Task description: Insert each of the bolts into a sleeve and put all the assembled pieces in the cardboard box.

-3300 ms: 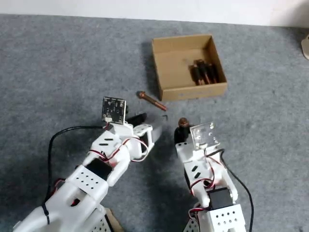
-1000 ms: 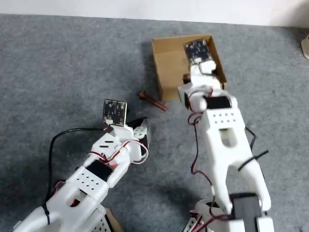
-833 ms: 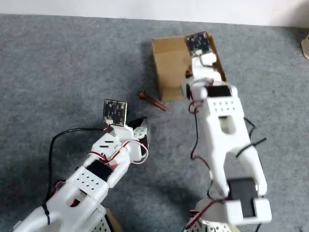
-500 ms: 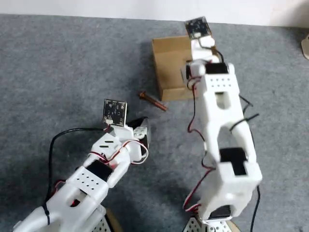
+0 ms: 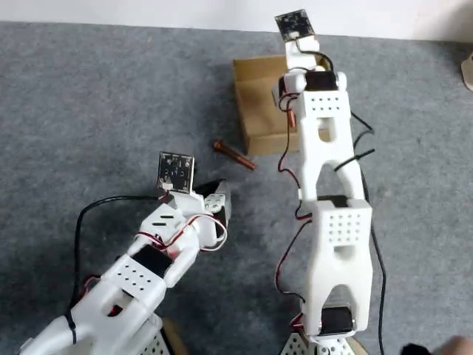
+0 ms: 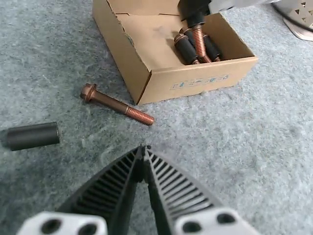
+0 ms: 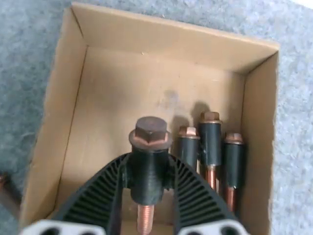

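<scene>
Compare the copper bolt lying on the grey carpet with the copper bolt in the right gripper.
The carpet bolt lies flat and bare on the grey carpet, outside the cardboard box. The gripped bolt sits in a black sleeve, clamped by the right gripper above the box, thread end down. Both are copper-coloured with flanged hex heads.

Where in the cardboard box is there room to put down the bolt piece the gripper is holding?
The cardboard box has bare floor from the held piece across to the wall away from the three finished pieces. It is crowded along their wall, where they lie side by side.
</scene>
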Available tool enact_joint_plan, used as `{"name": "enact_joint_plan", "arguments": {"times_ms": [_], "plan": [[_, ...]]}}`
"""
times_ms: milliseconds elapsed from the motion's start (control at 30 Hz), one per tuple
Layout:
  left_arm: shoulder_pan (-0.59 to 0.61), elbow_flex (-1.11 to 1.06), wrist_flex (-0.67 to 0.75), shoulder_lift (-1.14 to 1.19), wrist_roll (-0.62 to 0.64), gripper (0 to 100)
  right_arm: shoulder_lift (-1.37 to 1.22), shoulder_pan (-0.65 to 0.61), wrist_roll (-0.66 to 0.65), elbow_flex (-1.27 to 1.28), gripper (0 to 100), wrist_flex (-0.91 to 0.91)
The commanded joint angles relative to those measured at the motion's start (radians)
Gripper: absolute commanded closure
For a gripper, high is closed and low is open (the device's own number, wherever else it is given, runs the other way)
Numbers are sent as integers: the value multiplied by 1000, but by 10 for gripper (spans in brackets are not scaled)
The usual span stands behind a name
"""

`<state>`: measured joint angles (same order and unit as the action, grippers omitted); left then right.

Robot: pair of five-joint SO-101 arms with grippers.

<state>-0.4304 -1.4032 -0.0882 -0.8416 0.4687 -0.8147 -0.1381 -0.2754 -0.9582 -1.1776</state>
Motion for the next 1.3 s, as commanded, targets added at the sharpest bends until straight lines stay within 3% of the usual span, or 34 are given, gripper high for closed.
{"name": "enact_joint_plan", "arguments": {"times_ms": [0,1267], "plan": [[2,8,0,-1,0,993,-35,7,-48,-153,994,-2],[2,7,0,-1,0,993,-328,54,-49,-229,990,47]]}}
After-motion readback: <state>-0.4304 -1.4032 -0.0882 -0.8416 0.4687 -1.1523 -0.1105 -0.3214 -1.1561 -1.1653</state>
